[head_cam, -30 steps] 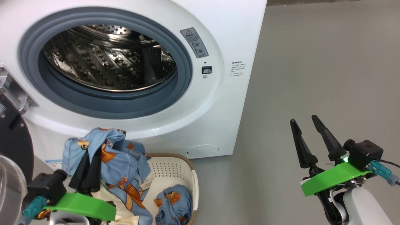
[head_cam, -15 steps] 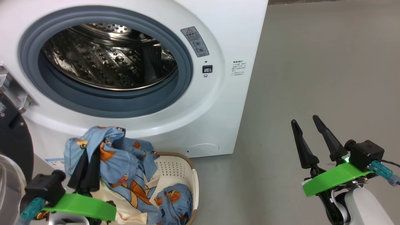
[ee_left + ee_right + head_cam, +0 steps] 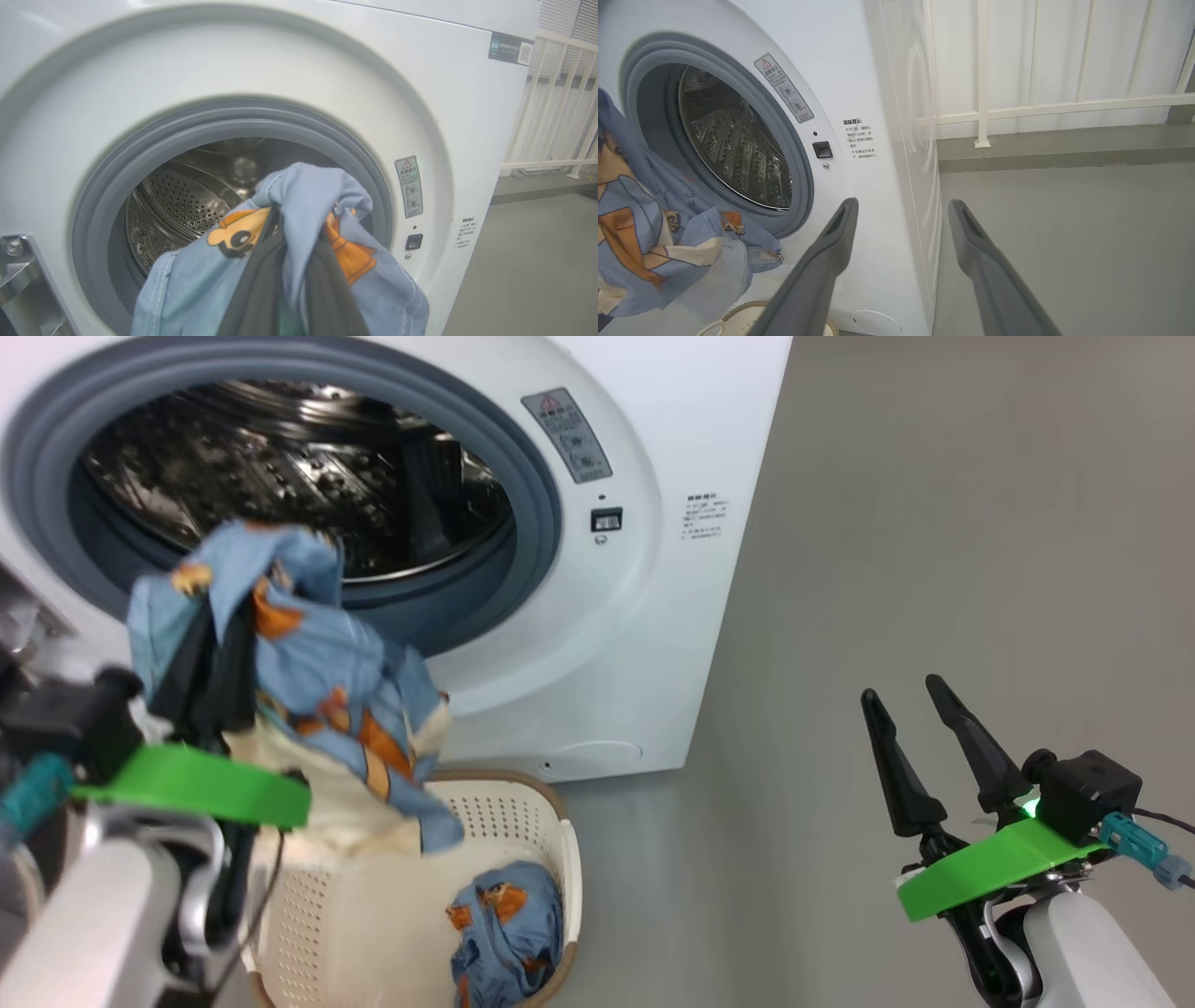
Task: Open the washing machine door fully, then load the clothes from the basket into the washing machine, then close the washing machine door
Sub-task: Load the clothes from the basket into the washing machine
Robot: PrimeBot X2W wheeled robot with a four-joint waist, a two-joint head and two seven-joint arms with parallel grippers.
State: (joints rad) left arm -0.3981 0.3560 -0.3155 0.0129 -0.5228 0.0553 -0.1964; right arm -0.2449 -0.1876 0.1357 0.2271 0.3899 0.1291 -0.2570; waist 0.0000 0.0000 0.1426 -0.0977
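The washing machine [image 3: 644,644] stands with its steel drum [image 3: 280,495] open; a metal hinge [image 3: 18,275] shows at the lower left of the left wrist view, and the washing machine door itself shows only partly, at the left edge of the head view. My left gripper [image 3: 210,663] is shut on a bunch of the clothes [image 3: 308,663], light blue with orange patches, with a cream piece [image 3: 317,793] hanging below. It holds them in front of the lower drum opening, above the basket [image 3: 560,821]. Another blue garment [image 3: 509,924] lies in the basket. My right gripper [image 3: 901,691] is open and holds nothing, off to the right over the floor.
Grey floor [image 3: 934,523] stretches to the right of the machine. A white railing [image 3: 1041,109] stands beyond the machine's right side. The basket sits close against the machine's front, below the opening.
My left gripper has risen with the blue garment from just over the basket to the height of the drum opening. The head camera has shifted a little. The right gripper has stayed put.
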